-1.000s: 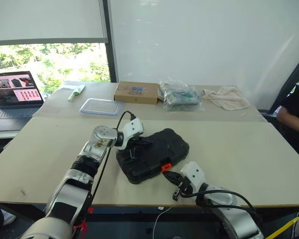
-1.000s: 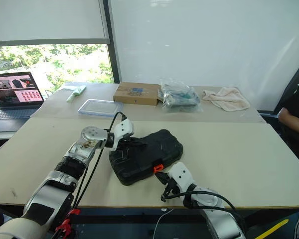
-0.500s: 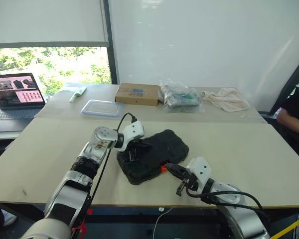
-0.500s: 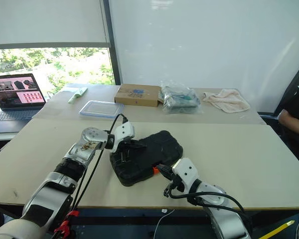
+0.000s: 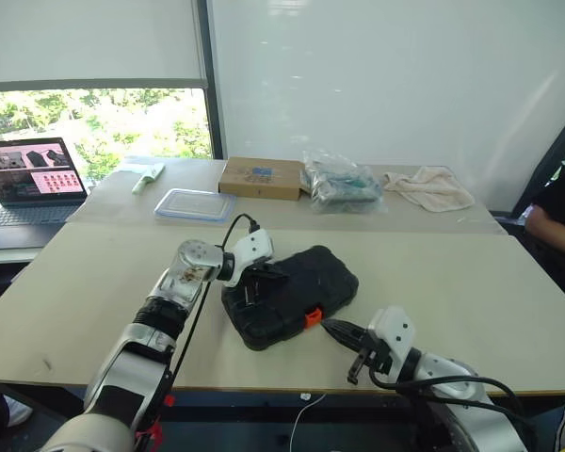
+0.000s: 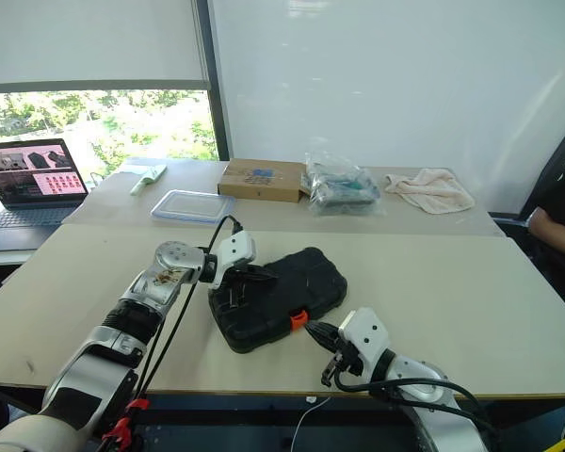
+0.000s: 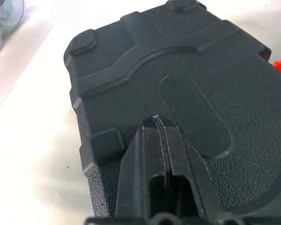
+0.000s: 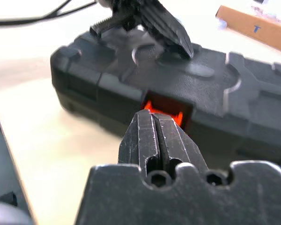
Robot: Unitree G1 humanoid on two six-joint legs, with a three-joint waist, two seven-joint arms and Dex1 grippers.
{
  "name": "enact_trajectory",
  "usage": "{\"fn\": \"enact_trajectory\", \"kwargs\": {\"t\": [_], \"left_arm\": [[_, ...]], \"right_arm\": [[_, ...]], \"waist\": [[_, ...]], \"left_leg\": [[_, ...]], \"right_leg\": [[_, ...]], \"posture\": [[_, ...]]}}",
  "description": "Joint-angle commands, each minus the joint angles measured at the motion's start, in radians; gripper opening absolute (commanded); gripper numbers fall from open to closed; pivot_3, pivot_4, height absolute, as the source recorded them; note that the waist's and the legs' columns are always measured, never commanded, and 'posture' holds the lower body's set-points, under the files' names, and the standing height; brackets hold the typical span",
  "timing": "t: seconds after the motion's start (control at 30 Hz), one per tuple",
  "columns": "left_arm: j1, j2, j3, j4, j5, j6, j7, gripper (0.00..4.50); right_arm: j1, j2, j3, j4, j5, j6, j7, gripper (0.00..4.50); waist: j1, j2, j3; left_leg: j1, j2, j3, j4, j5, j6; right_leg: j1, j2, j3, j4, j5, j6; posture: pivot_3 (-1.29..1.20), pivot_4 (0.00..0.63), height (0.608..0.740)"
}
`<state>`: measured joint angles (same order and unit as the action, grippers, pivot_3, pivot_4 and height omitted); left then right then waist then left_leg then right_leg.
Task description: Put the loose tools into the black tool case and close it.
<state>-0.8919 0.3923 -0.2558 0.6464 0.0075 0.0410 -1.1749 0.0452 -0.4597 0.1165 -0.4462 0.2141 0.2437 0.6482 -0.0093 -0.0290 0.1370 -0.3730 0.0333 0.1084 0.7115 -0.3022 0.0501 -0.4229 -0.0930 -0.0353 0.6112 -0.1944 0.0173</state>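
Right now the black tool case (image 5: 289, 297) lies shut a little below the middle of the left eye frame, on the near beige table (image 5: 471, 292), its lid down and its small orange latch (image 5: 312, 317) facing the front edge. The left gripper (image 5: 256, 281) rests on the case's lid at the left end, its two black fingers (image 7: 155, 154) pressed tight together with nothing between them; in the left wrist view their tips lie against the textured shell beside an oval recess. The right gripper (image 5: 337, 331) sits lower right of the case, just in front of the latch and apart from it, its fingers (image 8: 155, 138) likewise closed flat against each other and holding nothing; in the right wrist view they point at the orange latch.

Across the upper part of the frame, on the far table, stand a brown cardboard box (image 5: 259, 177), a clear lidded container (image 5: 192, 202) to its left, a crumpled clear plastic bag (image 5: 342, 184) to its right and a beige cloth (image 5: 429, 186) further right. An open laptop (image 5: 26, 181) is at the left edge, and a person's arm (image 5: 552, 224) shows at the right edge.
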Motion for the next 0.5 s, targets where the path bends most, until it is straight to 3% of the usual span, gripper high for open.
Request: {"fn": "enact_trajectory", "kwargs": {"t": [0.03, 0.5], "left_arm": [[0.060, -0.002, -0.072, 0.056, 0.059, 0.052, -0.028, 0.00], [0.064, 0.003, -0.072, 0.050, 0.061, 0.062, -0.028, 0.00]], "right_arm": [[-0.034, 0.016, 0.028, 0.022, -0.032, 0.012, -0.027, 0.09], [-0.136, 0.062, 0.064, 0.138, -0.079, -0.034, -0.032, 0.09]], "waist": [[0.000, 0.000, 0.000], [-0.001, 0.000, -0.001]], "left_leg": [[0.000, 0.000, 0.000, 0.000, 0.000, 0.000], [0.000, 0.000, 0.000, 0.000, 0.000, 0.000]], "right_leg": [[0.000, 0.000, 0.000, 0.000, 0.000, 0.000], [0.000, 0.000, 0.000, 0.000, 0.000, 0.000]], "posture": [[0.00, 0.150, 0.740], [0.00, 0.150, 0.740]]}}
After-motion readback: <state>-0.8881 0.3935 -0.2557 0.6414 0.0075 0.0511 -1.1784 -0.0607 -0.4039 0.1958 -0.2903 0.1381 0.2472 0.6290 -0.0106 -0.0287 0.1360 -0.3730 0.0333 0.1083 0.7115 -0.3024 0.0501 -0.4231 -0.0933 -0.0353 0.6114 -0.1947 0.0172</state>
